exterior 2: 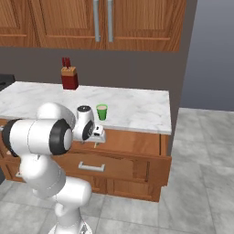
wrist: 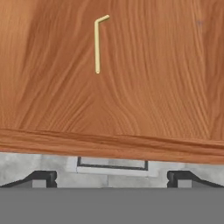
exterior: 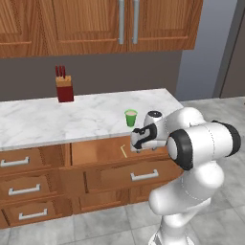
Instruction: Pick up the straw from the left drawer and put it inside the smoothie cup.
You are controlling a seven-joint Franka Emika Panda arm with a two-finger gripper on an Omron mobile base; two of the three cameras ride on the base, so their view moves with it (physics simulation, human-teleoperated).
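The wide top drawer (exterior: 95,152) (exterior 2: 132,142) (wrist: 144,87) is pulled open under the marble counter. On its flat wood bottom lies the pale yellow-green straw (wrist: 96,48) (exterior: 123,150), with a short bent tip at its far end. My gripper (exterior: 136,145) (exterior 2: 97,135) (wrist: 111,177) hangs over the drawer's front edge, pointing down. It is open, its fingertips (wrist: 41,178) wide apart, with nothing between them, and well short of the straw. The green smoothie cup (exterior: 130,117) (exterior 2: 101,112) stands upright on the counter near its front edge, just behind my hand.
A red knife block (exterior: 64,86) (exterior 2: 69,77) stands at the back of the counter. The drawer's silver bar handle (exterior: 144,175) (wrist: 111,166) lies below my fingers. Narrow stacked drawers (exterior: 24,191) sit to the left. Wooden wall cabinets (exterior: 124,24) hang overhead.
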